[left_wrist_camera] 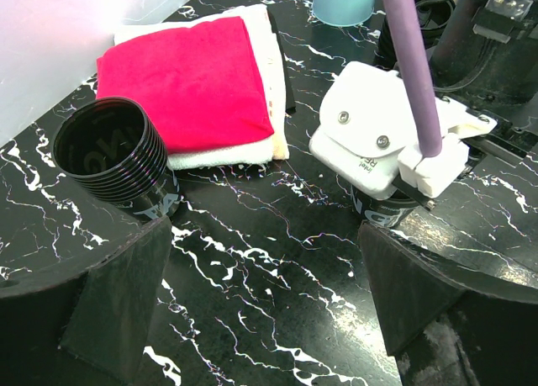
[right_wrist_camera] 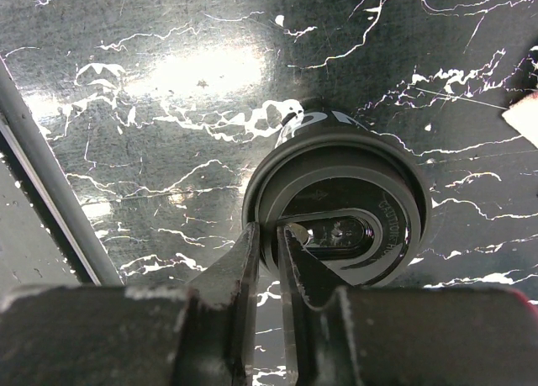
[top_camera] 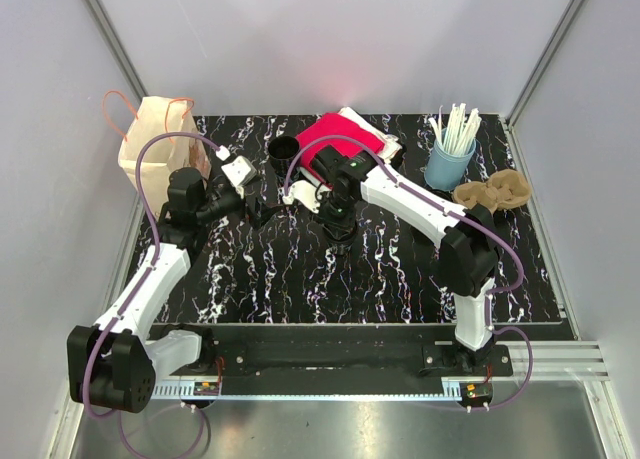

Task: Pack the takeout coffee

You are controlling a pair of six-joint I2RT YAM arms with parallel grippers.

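Seen from above, a black marbled table holds a lidded black coffee cup, which stands upright near the middle, directly under the right gripper. The right wrist view shows its fingers set almost together, one on either side of the near rim of the lid. Whether they pinch that rim or only straddle it cannot be told from here. The left gripper hovers just beside the cup and faces it, its fingers spread wide and empty. A stack of open black cups stands behind, next to a folded red cloth. The paper bag sits at the back left and the cardboard carrier at the far right, both well apart from the coffee. Risk: lifting by the rim alone could pop the lid off or tip the cup, and the two arms are close enough to knock together
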